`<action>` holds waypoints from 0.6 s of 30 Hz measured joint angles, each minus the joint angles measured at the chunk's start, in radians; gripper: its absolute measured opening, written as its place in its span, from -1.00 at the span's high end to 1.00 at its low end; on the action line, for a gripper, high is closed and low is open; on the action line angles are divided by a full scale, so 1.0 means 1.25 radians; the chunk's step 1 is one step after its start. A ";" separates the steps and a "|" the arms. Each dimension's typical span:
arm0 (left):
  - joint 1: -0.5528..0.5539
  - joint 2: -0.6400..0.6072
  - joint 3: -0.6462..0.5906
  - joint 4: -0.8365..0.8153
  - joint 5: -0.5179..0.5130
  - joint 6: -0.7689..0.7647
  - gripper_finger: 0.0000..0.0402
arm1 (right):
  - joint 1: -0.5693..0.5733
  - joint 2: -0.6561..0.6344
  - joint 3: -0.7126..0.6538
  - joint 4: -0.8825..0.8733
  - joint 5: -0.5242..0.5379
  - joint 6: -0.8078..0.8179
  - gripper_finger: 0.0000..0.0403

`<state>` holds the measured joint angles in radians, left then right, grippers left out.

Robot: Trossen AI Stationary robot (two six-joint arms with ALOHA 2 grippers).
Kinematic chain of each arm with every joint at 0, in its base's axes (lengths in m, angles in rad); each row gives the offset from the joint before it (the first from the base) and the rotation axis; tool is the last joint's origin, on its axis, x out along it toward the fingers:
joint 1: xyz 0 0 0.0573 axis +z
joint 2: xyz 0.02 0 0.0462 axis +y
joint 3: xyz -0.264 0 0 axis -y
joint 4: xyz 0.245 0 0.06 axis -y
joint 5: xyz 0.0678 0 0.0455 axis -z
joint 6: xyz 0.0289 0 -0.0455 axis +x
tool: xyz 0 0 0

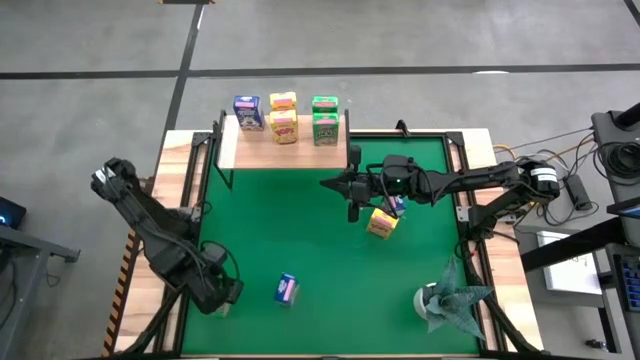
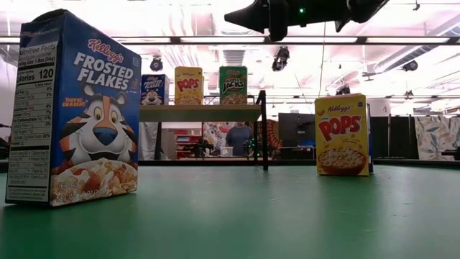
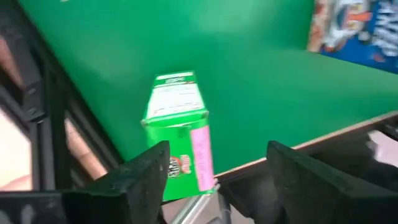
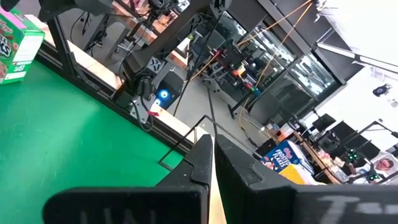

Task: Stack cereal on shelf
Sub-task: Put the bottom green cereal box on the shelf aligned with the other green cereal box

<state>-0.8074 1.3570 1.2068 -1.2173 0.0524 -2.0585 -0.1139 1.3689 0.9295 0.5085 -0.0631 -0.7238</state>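
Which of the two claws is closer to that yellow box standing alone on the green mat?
The right gripper hovers just beside the yellow box. The left gripper is far across the mat's opposite corner.

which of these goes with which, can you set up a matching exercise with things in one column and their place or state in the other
Things
1. Frosted Flakes box
2. Pops box
3. green cereal box
4. right tool

Place or state
A. shut, above the mat
B. at the mat's edge, below the open fingers of the left tool
C. standing alone on the mat's near part
D. on the mat under the right arm

Pairs: 1-C, 2-D, 3-B, 4-A
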 joint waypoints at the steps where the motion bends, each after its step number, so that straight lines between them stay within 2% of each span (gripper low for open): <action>1: -0.005 0.009 0.002 -0.007 0.006 -0.006 -0.29 | 0.000 0.000 0.000 -0.001 0.000 0.000 0.96; 11: -0.031 0.104 0.003 -0.036 0.119 -0.010 -0.34 | 0.000 0.000 0.000 -0.002 0.001 0.000 0.96; 18: -0.039 0.129 0.003 -0.046 0.118 -0.004 -0.29 | 0.000 0.000 0.000 -0.003 0.002 0.005 0.96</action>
<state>-0.8566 1.5186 1.2102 -1.2748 0.2005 -2.0633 -0.1139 1.3689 0.9295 0.5053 -0.0608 -0.7172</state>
